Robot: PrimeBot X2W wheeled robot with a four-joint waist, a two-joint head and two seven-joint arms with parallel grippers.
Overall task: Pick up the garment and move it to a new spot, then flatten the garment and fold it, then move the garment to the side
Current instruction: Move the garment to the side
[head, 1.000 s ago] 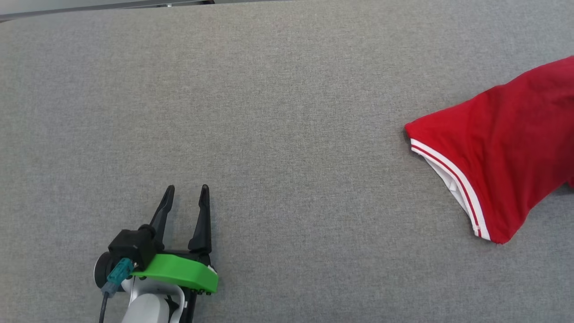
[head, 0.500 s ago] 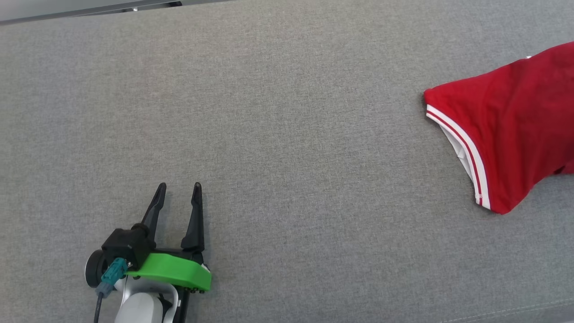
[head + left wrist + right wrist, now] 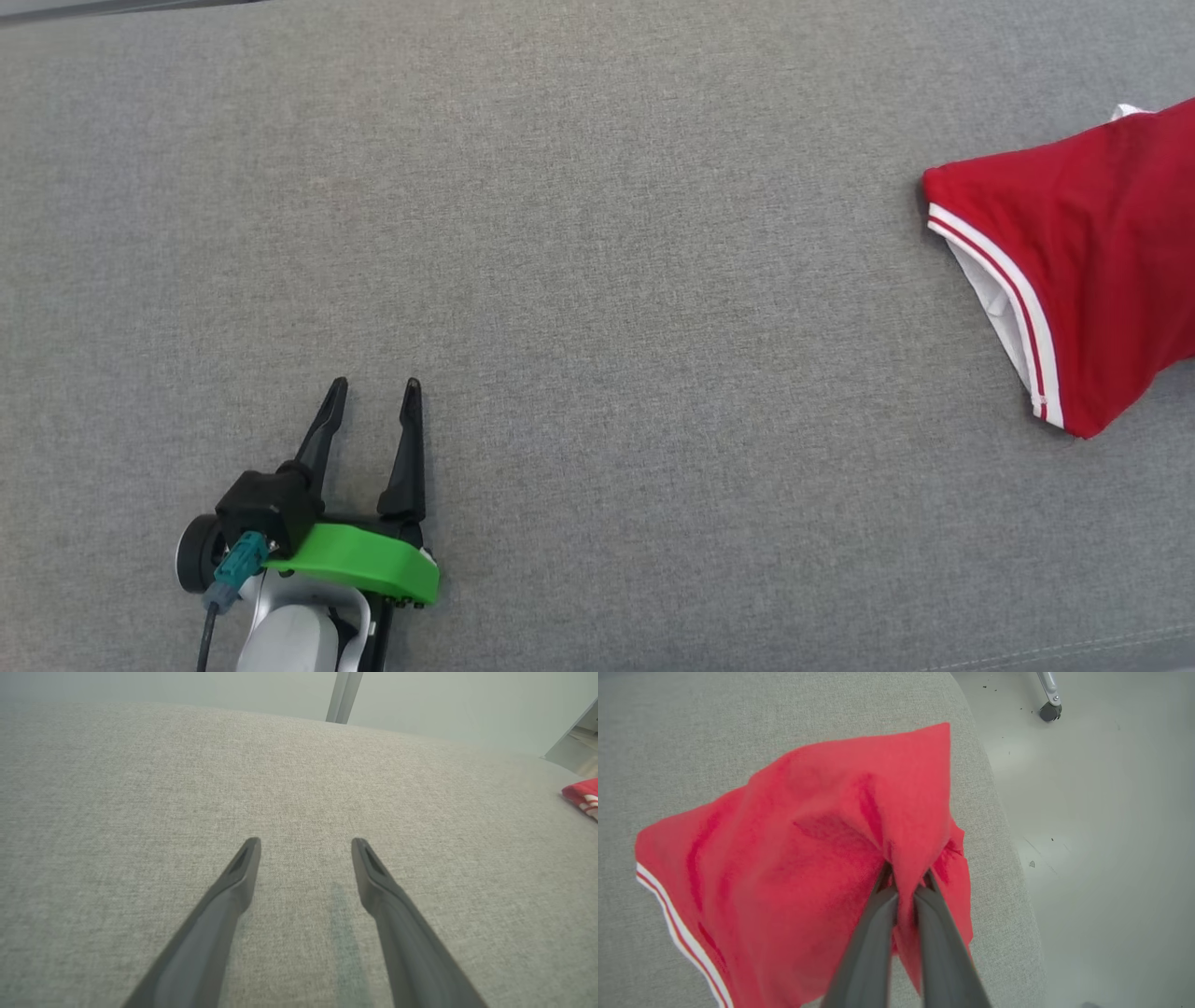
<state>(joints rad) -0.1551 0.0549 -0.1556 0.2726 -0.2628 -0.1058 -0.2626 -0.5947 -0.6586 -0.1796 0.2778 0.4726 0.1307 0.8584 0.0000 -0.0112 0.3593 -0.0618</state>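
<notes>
My right tool (image 3: 906,879) pinches a fold of the red garment (image 3: 1092,252) at the right edge of the grey surface (image 3: 597,280); my left tool (image 3: 374,385) hangs wide, well apart from it

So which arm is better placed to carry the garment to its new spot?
Right: the right gripper is shut on the red garment. The left gripper is open, well apart from it.

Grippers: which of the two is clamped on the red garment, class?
The right gripper: it is shut on a fold of the red garment. The left gripper stands open above bare grey cloth, well apart from it.
</notes>
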